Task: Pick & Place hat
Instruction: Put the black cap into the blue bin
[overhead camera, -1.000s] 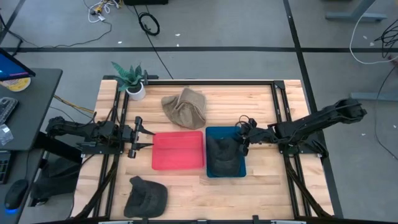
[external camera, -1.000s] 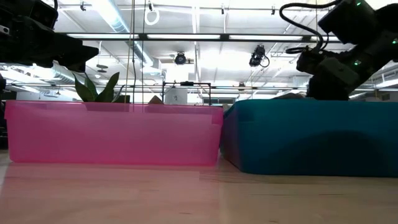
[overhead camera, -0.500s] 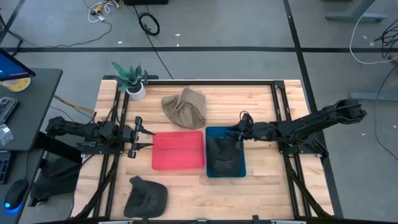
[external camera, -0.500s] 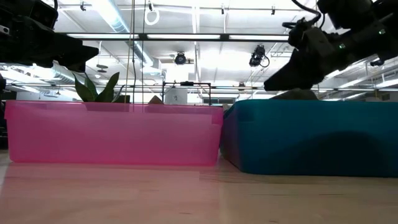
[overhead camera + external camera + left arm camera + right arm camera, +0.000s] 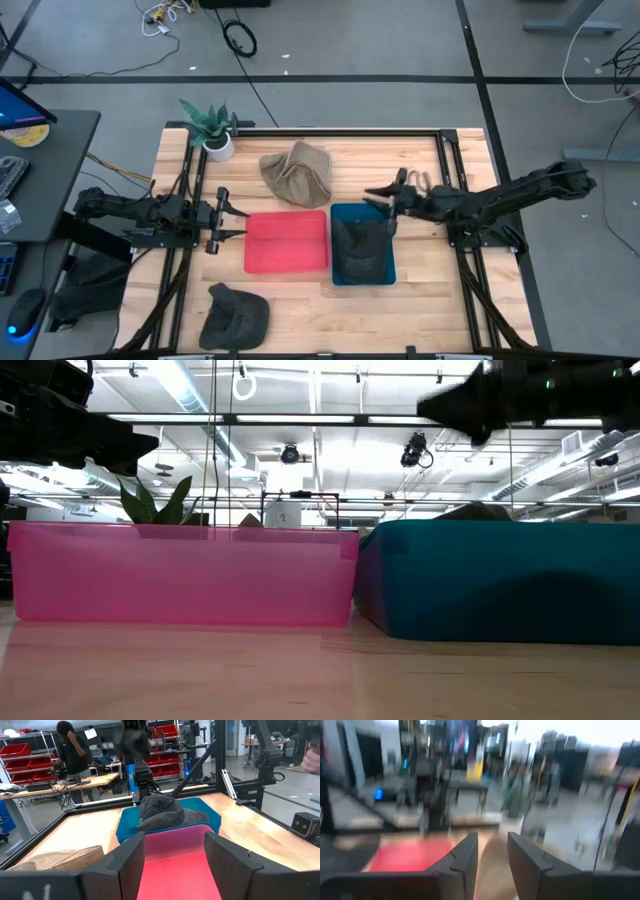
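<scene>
Hat (image 5: 360, 250) lies in bin (image 5: 388, 275) below right hand (image 5: 383, 196).

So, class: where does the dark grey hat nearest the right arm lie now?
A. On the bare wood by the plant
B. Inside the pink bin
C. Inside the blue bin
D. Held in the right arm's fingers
C: the high view shows the dark grey hat lying inside the blue plastic bin, beside the empty pink plastic bin.

The right hand (image 5: 385, 200) hangs empty above the blue bin's (image 5: 385, 272) far edge, fingers parted. The left hand (image 5: 228, 221) waits beside the pink bin (image 5: 285, 262), fingers half open.
</scene>
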{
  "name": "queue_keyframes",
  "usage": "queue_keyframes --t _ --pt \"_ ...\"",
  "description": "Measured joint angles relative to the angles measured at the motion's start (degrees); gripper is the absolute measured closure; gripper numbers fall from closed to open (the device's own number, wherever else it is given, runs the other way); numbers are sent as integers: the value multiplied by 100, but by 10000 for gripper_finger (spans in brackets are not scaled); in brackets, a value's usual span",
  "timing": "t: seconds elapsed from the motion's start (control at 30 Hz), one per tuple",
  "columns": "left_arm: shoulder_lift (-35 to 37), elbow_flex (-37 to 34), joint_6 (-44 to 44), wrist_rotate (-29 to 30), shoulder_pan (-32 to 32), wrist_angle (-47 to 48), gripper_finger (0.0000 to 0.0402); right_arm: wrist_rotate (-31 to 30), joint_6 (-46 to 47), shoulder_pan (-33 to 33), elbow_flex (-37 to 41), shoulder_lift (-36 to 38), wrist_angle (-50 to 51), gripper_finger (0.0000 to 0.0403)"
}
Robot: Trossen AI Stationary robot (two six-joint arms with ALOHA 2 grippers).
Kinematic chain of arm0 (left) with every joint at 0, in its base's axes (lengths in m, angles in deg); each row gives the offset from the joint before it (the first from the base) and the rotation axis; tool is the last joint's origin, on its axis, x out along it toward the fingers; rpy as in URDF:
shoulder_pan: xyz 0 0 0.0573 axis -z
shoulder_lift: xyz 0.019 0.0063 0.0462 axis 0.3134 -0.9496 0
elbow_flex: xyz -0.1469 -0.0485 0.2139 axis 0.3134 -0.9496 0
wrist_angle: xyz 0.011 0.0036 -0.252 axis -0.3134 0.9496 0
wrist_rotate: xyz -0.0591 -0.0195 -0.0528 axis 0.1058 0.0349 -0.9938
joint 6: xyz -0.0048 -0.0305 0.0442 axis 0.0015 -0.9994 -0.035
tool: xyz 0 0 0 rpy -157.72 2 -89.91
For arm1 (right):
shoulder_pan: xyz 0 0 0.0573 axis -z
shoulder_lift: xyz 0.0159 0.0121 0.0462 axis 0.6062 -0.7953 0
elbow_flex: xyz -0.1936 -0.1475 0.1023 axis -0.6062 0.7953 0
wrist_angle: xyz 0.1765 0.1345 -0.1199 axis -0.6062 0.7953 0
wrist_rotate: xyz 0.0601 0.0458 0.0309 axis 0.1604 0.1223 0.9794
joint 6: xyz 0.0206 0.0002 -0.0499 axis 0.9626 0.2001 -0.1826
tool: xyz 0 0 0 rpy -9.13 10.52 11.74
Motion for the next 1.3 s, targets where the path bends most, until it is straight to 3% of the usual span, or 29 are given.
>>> queue_keyframes --t 0.17,0.3,0.5,0.7,0.83,0.97,1.1,1.17,1.23,1.3 --pt "1 0 0 1 0 0 193 -10 -1201 104 -4 447 -1031 292" --pt "2 -1 0 2 0 0 193 -22 -1564 173 -10 627 -1357 292" --pt "2 -1 -61 -12 0 0 193 -20 -1503 307 -8 690 -1374 292" --pt "-1 -2 -1277 39 0 -241 193 11 -1461 407 -10 687 -1281 292" --pt "17 0 -644 1115 -2 -690 193 11 -1191 482 -8 687 -1287 292" --pt "11 0 826 2877 -2 -1328 193 10 -1010 575 -8 687 -1507 292" --pt "12 0 1684 4575 -7 -2570 193 0 -998 689 -10 687 -1862 292" --pt "15 0 2106 5015 -9 -3223 193 2 -993 745 -8 687 -2031 292" --pt "15 0 2549 5071 -33 -3666 193 0 -993 783 -8 688 -2075 292" --pt "15 0 2258 4999 -33 -3838 193 0 -993 806 -8 687 -2075 292"
